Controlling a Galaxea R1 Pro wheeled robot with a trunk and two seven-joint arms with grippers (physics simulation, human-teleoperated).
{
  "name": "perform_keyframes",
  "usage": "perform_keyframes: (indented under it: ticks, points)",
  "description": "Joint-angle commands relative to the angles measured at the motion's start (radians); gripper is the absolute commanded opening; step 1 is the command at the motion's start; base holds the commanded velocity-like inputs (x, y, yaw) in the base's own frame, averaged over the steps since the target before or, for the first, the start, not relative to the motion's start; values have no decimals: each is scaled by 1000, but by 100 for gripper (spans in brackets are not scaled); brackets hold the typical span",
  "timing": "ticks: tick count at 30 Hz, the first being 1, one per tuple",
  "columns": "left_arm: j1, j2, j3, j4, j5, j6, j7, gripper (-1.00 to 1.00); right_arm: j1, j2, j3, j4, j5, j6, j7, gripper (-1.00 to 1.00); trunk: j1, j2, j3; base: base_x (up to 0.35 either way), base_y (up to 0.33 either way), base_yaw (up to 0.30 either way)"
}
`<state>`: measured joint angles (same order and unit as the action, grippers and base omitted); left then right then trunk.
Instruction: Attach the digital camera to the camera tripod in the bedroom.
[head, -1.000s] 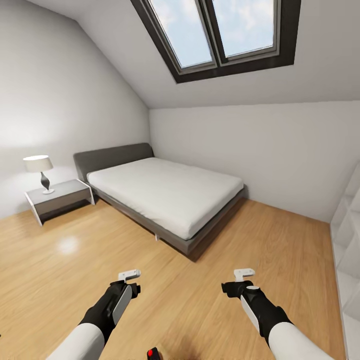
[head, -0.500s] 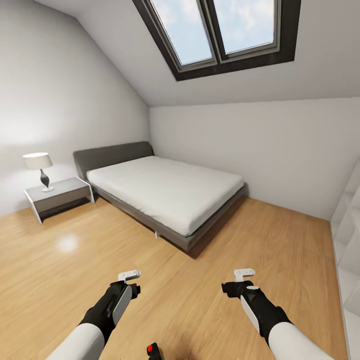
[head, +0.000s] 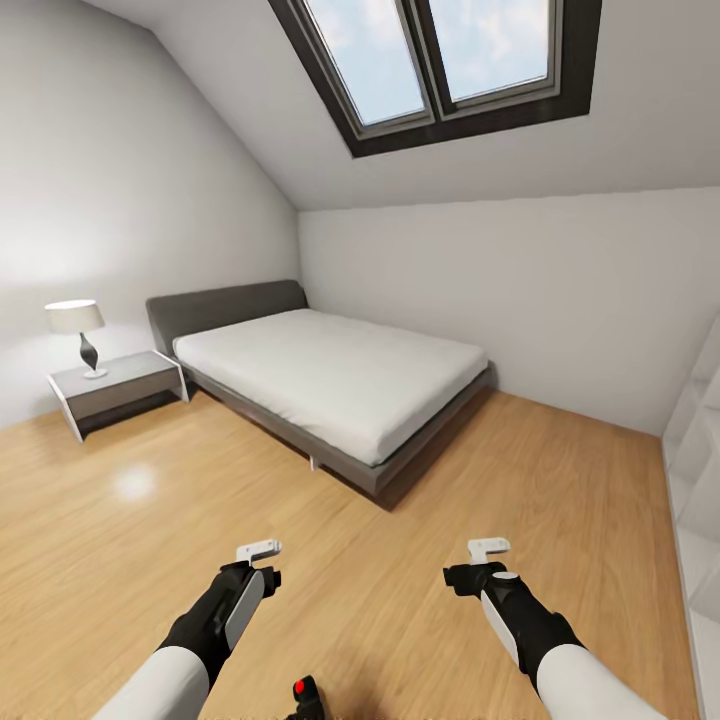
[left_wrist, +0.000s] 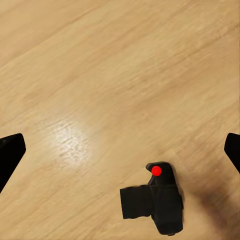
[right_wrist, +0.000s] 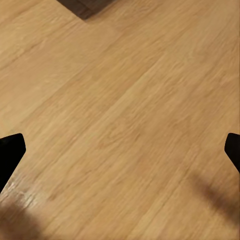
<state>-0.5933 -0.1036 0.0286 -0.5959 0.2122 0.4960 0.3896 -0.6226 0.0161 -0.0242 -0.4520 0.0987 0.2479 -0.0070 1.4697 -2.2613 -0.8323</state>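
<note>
The digital camera (head: 305, 697), small and black with a red button on top, lies on the light wood floor at the bottom edge of the head view, between my two arms. In the left wrist view the digital camera (left_wrist: 159, 199) sits below and off to one side of the open gap between the black fingertips (left_wrist: 10, 154). My left gripper (head: 257, 572) hangs open above the floor with nothing in it. My right gripper (head: 470, 574) is open too, over bare floor, its fingertips (right_wrist: 10, 152) wide apart. The camera tripod is out of view.
A grey-framed bed (head: 330, 385) with a white mattress stands ahead against the far wall. To its left is a grey nightstand (head: 115, 390) with a lamp (head: 78, 335). White shelving (head: 695, 480) lines the right edge. A skylight (head: 440, 60) is overhead. Open wood floor (head: 150, 500) lies between me and the bed.
The whole head view has shifted slightly, so the bed and lamp sit a little higher and more of the digital camera shows at the bottom edge. Both arms keep their pose.
</note>
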Motion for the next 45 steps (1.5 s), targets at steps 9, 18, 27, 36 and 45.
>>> perform_keyframes:
  ticks: [9,18,27,36,45]
  points:
    - [0,-1,2,-1,10,3,5,100,0,1,-3,-2,10,7,-1,100,34,-64,-29,0,0,0]
    - [0,-2,3,-3,10,2,5,100,0,1,-3,-2,10,8,-2,100,69,-127,-58,0,0,0]
    - [0,-1,4,-4,10,2,5,100,0,1,-3,-2,10,7,-2,100,103,-190,-86,0,0,0]
    - [0,0,3,-5,10,1,6,100,0,1,-3,-2,9,5,-2,100,131,-239,-115,0,0,0]
    - [0,0,2,-7,10,1,7,100,0,1,-3,-2,10,3,-2,100,135,-241,-150,0,0,0]
